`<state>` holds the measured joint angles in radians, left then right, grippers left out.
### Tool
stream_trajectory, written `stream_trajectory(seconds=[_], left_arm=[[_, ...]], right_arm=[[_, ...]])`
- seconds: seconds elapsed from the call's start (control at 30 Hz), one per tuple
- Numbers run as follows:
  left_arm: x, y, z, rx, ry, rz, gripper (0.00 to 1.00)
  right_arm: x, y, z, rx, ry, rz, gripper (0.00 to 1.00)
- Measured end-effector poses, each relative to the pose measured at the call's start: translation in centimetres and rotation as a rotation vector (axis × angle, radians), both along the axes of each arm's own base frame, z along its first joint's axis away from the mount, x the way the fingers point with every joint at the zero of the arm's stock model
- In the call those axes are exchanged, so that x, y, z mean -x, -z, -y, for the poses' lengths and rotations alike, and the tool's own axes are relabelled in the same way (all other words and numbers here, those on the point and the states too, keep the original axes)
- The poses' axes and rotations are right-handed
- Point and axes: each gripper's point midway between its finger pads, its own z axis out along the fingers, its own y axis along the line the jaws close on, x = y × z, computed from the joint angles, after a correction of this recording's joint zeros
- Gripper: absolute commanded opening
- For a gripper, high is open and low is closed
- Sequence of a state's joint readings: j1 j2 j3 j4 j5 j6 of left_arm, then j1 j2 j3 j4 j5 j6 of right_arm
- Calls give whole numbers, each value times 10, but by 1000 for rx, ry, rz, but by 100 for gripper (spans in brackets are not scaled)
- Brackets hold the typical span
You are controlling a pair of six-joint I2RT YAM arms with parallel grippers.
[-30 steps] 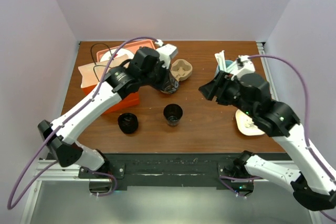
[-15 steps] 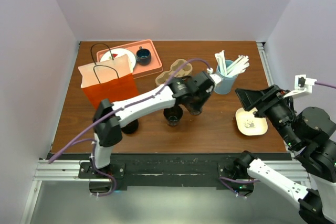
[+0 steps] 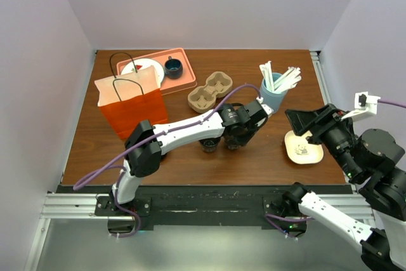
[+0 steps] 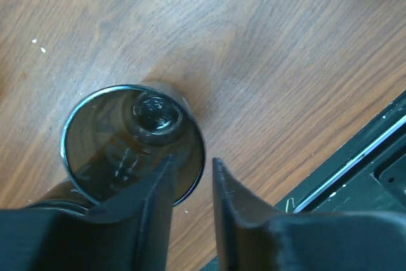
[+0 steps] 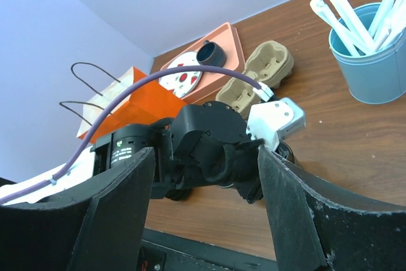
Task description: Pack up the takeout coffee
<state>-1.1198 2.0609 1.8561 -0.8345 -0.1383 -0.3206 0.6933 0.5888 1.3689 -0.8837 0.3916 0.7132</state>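
Wood table edge (image 4: 330, 157) near the takeout coffee (image 4: 127, 138); left hand (image 4: 191, 163) narrowly parted over its rim, right hand (image 5: 206, 153) wide.

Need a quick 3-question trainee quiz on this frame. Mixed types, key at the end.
1. True or false: the right gripper holds a cup.
2. Multiple choice: the cardboard cup carrier is A) empty, B) holding one cup, C) holding two cups.
3. Fill in: in the left wrist view, the left gripper hangs over the rim of a dark ____.

Key:
1. False. Its jaws stand wide apart with nothing between them.
2. A.
3. Cup, meaning the dark cup.
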Motion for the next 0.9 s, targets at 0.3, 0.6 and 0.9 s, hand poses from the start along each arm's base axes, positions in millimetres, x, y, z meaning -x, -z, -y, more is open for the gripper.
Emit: stream_trajectory(seconds=[0.3,0.6,0.9], left_arm=[[-4,-28,-17,-11,-49,30,50],[-13,-73,-106,-21,-247,99,49],[-13,-27,-165,-142,-383,25,54]], right_arm=[[-6,7,-8,27,-12,-35,72],[-9,12,-12,40,-20,-54,72],[-8,14,-16,27,-34,-68,72]])
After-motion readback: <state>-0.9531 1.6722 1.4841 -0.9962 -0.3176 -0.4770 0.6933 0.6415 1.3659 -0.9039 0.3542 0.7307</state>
